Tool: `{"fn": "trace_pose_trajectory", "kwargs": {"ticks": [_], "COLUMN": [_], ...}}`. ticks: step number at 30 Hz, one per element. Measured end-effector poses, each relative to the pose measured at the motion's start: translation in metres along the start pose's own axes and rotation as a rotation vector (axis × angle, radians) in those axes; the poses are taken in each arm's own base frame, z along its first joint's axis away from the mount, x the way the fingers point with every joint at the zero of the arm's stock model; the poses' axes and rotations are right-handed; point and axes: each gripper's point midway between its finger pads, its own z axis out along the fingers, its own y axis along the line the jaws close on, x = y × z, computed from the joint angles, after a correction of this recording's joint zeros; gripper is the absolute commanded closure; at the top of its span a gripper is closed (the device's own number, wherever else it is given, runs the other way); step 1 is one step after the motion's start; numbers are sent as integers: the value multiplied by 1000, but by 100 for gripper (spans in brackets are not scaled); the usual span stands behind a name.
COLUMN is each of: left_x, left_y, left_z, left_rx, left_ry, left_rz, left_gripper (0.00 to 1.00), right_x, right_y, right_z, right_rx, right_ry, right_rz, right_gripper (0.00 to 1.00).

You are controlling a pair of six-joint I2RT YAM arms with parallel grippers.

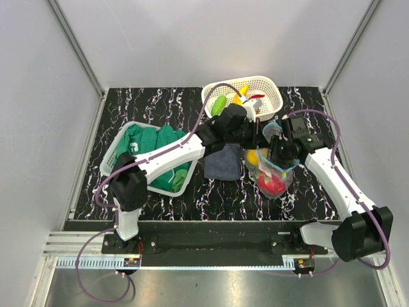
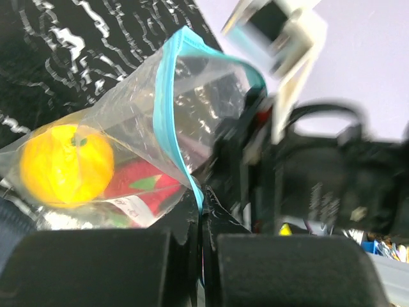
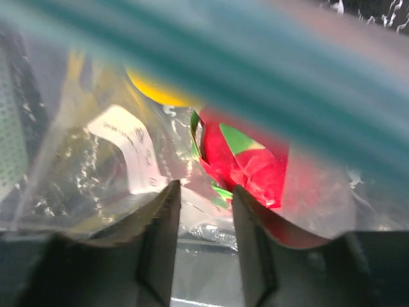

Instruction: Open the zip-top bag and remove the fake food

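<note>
Pinching the clear crinkly teal-zipped plastic bag by its edge, left gripper fully closed on it, right gripper gaping partway, glossy yellow and red toy food lying inside.

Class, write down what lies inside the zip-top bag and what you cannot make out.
Through the bag show a yellow round fruit and a red piece with green on it. Anything beneath them is covered.

robot lab test cell: white panel walls, aluminium frame, bolted arm rail (purple cables trailing)
</note>
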Motion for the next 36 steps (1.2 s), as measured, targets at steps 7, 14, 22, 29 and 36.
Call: {"fn": "trace_pose_trajectory", "kwargs": {"ticks": [7,14,22,29,36], "left_x": [6,7,-4,-3,0], "left_y": [0,-1,-18,-21,-16], "left_z": [14,15,17,29,42], "left_rx": [30,46,119,151,155], "left_ry": [37,51,63,98,121], "left_rz": [-6,-3,23,21,9], "left_gripper": [100,100,100,100,100], "right_x": [4,-23,-47,-42,-31], "right_y": [-13,-17,-19,-8,-10], "right_z": [15,23,25,46,66], "right_rx": [9,-52,-86,-172,-192], "right_ry": [5,-77,-143,-96,-60], "right_rz": [57,185,238,235,256], "right_gripper": [39,46,57,34,22]}}
